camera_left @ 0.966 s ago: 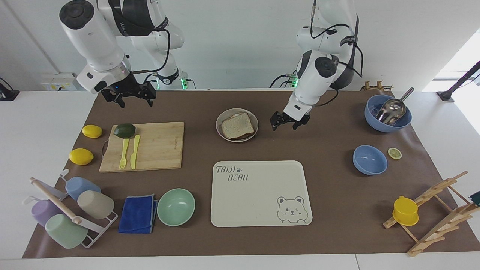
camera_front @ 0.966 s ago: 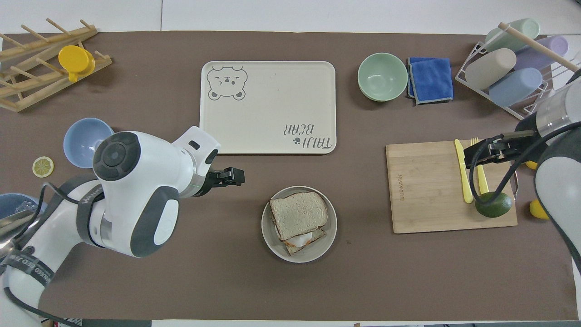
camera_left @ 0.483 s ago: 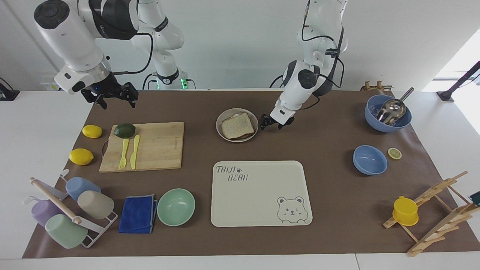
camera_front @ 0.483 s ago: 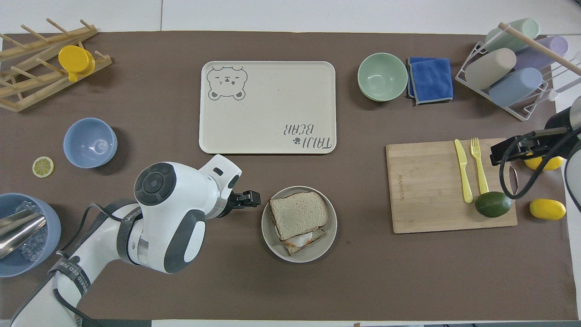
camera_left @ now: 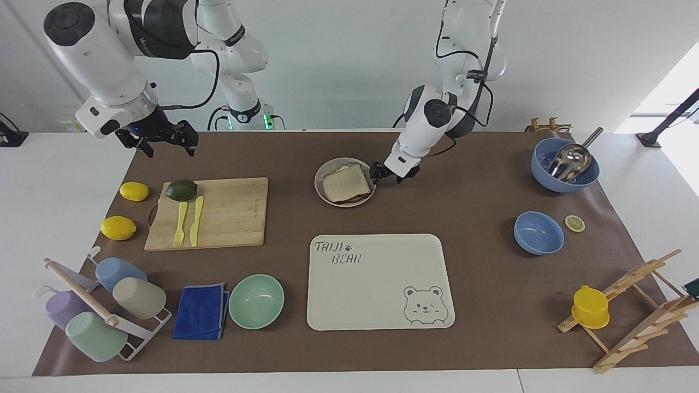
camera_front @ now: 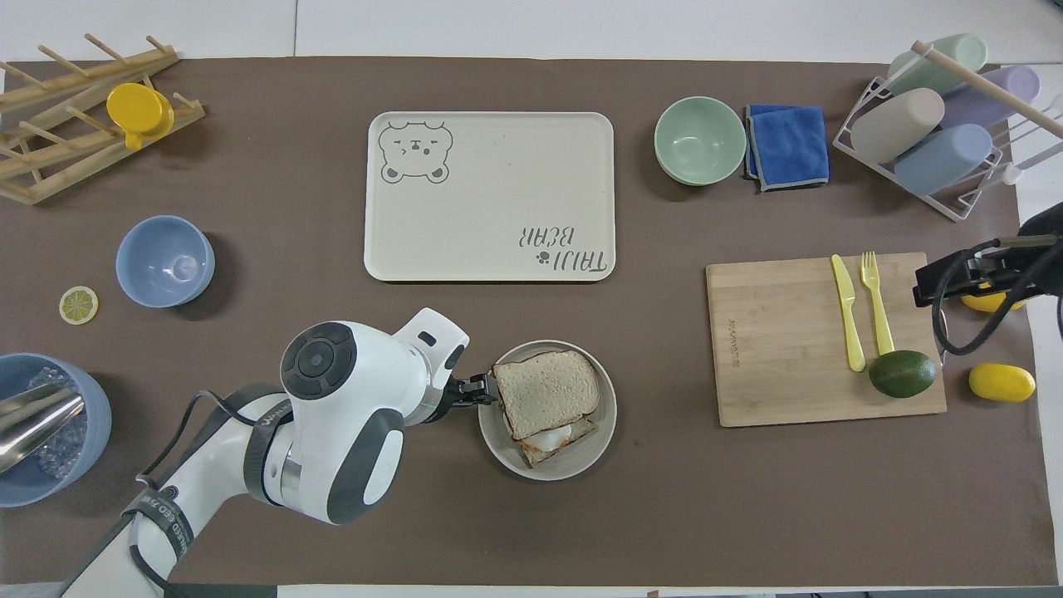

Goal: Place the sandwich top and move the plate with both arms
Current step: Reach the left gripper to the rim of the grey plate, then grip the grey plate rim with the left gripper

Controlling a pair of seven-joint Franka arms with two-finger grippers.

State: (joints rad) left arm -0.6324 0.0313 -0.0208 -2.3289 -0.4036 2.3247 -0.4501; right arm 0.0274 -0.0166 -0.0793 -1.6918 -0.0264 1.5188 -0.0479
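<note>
The bread slice (camera_left: 345, 183) lies on the egg toast in the plate (camera_left: 325, 170), nearer the robots than the tray (camera_left: 377, 284). The left gripper (camera_left: 378, 173), fingers spread, is at the plate's rim. The right gripper (camera_left: 161, 140), fingers spread, hangs over the table's edge near a lemon (camera_left: 134, 191).

Bright, even light fills both views. In the facing view, daylight blows out the upper right corner. Soft, short shadows sit under the bowls on the bench (camera_left: 491, 284). Everything is sharp, with no motion blur or noticeable edge distortion.
</note>
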